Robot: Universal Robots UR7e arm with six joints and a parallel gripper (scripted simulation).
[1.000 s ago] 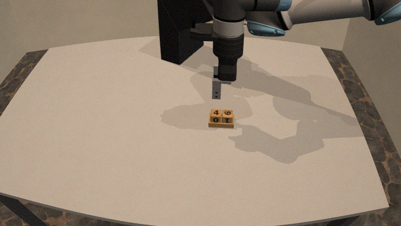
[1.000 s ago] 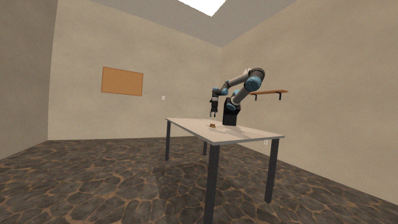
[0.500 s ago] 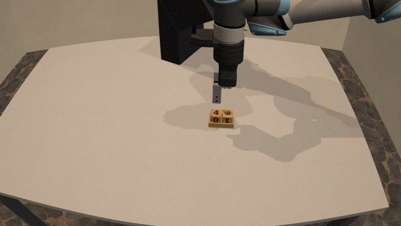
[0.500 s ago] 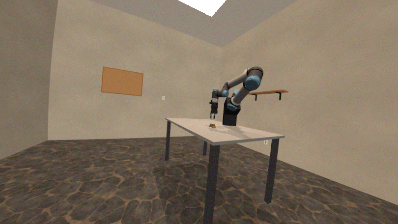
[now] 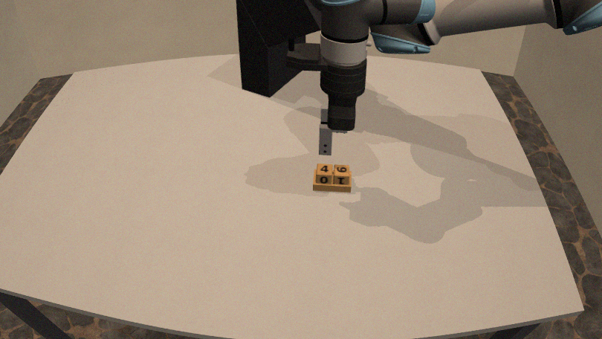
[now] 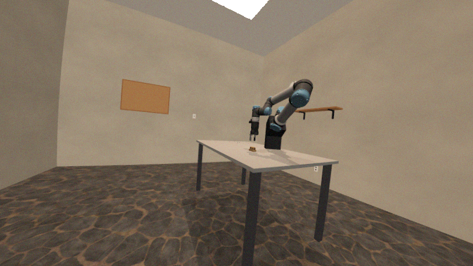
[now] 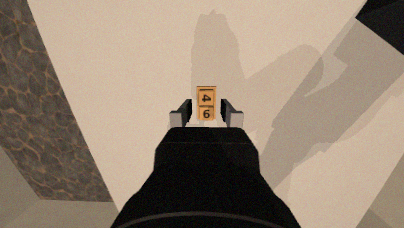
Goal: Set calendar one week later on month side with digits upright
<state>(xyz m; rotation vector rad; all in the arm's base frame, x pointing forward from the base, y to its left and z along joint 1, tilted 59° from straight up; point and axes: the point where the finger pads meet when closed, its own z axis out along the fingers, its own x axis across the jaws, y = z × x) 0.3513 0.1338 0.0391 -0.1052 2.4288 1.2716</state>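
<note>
A small orange tray sits flat near the middle of the table and holds two orange cubes side by side. The left cube shows a 4 on top and a 0 on the side toward the top camera. The right cube shows a 6 on top and an upside-down 1 on that side. My gripper hangs open and empty well above the cubes, pointing straight down. In the wrist view the cubes appear far below between my fingers. The month's name is not visible.
The arm's dark base block stands at the back of the table behind the tray. In the exterior view the table stands in a room with a stone-patterned floor, and the tray is a small spot on it.
</note>
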